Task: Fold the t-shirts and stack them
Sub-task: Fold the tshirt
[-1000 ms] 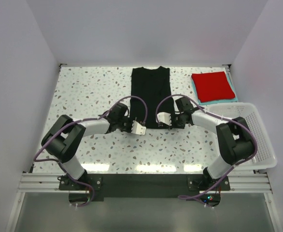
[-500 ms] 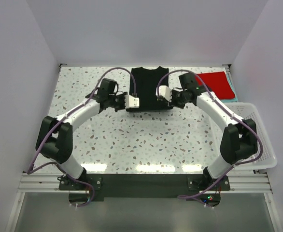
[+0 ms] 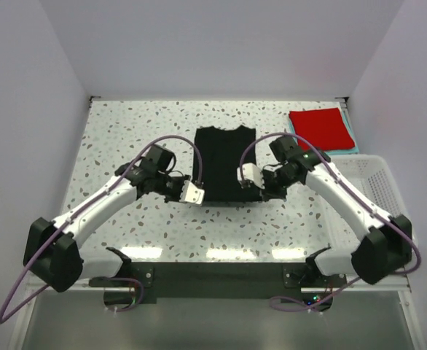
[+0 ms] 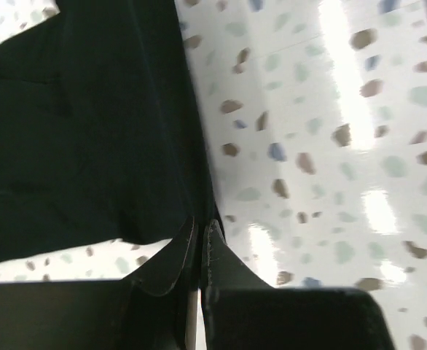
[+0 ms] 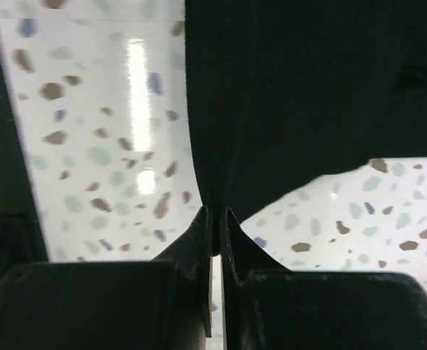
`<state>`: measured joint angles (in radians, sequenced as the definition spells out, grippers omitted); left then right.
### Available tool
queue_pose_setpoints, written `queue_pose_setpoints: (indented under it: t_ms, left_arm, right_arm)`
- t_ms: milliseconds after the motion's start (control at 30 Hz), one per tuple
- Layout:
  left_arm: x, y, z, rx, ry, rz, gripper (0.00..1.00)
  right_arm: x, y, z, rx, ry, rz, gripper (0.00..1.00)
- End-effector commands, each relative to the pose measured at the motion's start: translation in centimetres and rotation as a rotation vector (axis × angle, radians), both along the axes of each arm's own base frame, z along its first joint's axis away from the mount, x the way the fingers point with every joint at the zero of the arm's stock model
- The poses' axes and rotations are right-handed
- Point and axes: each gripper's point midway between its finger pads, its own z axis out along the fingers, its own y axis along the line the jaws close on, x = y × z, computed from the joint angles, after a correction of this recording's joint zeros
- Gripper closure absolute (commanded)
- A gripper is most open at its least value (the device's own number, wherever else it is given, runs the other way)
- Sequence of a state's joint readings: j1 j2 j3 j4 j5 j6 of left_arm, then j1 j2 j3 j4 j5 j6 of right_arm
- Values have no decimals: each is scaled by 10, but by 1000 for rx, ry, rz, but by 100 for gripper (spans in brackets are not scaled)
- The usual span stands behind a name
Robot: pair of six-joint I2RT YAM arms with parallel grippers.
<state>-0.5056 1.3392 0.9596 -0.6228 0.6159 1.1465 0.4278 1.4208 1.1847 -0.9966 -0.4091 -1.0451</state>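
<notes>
Black shirt (image 3: 224, 157) lies centred on the table (image 3: 126, 131), your left gripper (image 4: 201, 232) and right gripper (image 5: 215, 217) each pinching a near corner, so carry both corners level for a square fold.

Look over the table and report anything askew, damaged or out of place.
Nothing stands out. The black shirt lies straight, its near corners pinched by the left gripper and right gripper. The red shirt sits folded on the teal shirt at the far right, slightly offset, so a teal strip shows. No damage is visible.
</notes>
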Motion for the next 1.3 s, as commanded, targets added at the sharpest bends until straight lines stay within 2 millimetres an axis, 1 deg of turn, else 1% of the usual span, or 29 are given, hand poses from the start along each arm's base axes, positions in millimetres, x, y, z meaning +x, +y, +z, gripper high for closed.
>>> queue_pose_setpoints:
  t_ms: [0,33,100,200,233,267,300,333,367,400,433,467,500,567,667,733,767,800,833,867,900,967,1033,1067,1100,1133,1200,1233,1267]
  left_arm:
    - [-66,13,7,-9,144,-88,100]
    - [-74,13,13,-37,153,-81,100]
    - [-72,10,22,-67,135,-61,100]
    - [-53,2,37,-91,112,-19,100]
    - [-40,-4,43,-92,110,-5,100]
    - [-31,-6,46,-91,116,17,100]
    - [-18,-7,50,-97,112,42,100]
    - [-1,-13,52,-103,120,57,100]
    - [9,-14,54,-110,129,78,100]
    - [23,-13,55,-117,127,101,100]
    - [35,-14,44,-106,165,116,100]
    - [51,-17,53,-127,145,117,100]
    - [65,-12,50,-130,145,142,100]
    - [93,-12,37,-126,161,166,100]
    - [134,-6,14,-120,186,213,100]
    - [157,-7,-8,-110,210,236,100]
    - [165,-6,-16,-107,225,269,100]
    - [177,-5,-21,-118,218,287,100]
    - [184,-6,-37,-103,246,308,100]
    - [188,-6,-45,-98,255,319,100]
    - [189,-6,-62,-84,294,334,100]
    - [188,-5,-74,-68,335,365,100]
    - [176,0,-91,-39,381,374,100]
    - [170,2,-95,-30,387,378,100]
    - [157,7,-101,-17,410,383,100]
    - [151,8,-101,-12,418,385,100]
    - [126,14,-101,3,466,386,100]
    - [115,15,-100,-2,494,388,100]
    - [103,17,-100,0,513,385,100]
  right_arm:
    - [-61,-14,25,22,46,32,100]
    - [-65,-12,29,40,65,20,100]
    - [-70,-10,35,53,93,16,100]
    - [-54,-5,39,55,97,-2,100]
    - [-42,-8,33,51,124,-31,100]
    - [-33,-7,34,69,128,-33,100]
    - [-21,-7,40,83,111,-37,100]
    - [-12,-9,37,83,120,-46,100]
    - [1,-16,28,75,147,-61,100]
    - [15,-17,31,77,129,-70,100]
    - [24,-18,30,73,126,-75,100]
    - [36,-20,19,63,150,-81,100]
    - [50,-19,23,71,128,-86,100]
    - [68,-16,17,78,126,-96,100]
    - [108,-7,-6,75,148,-121,100]
    - [124,-4,-21,70,169,-137,100]
    - [138,-2,-20,79,148,-151,100]
    - [146,-1,-44,67,195,-167,100]
    - [153,-1,-51,67,202,-194,100]
    - [163,1,-59,70,194,-203,100]
    - [165,2,-68,66,209,-211,100]
    - [172,2,-94,51,233,-257,100]
    - [169,4,-110,38,271,-270,100]
    - [168,4,-113,36,276,-276,100]
    - [165,4,-115,35,286,-280,100]
    - [164,7,-111,45,275,-286,100]
    - [140,6,-117,28,311,-275,100]
    - [132,14,-118,19,289,-232,100]
    - [111,13,-116,6,294,-216,100]
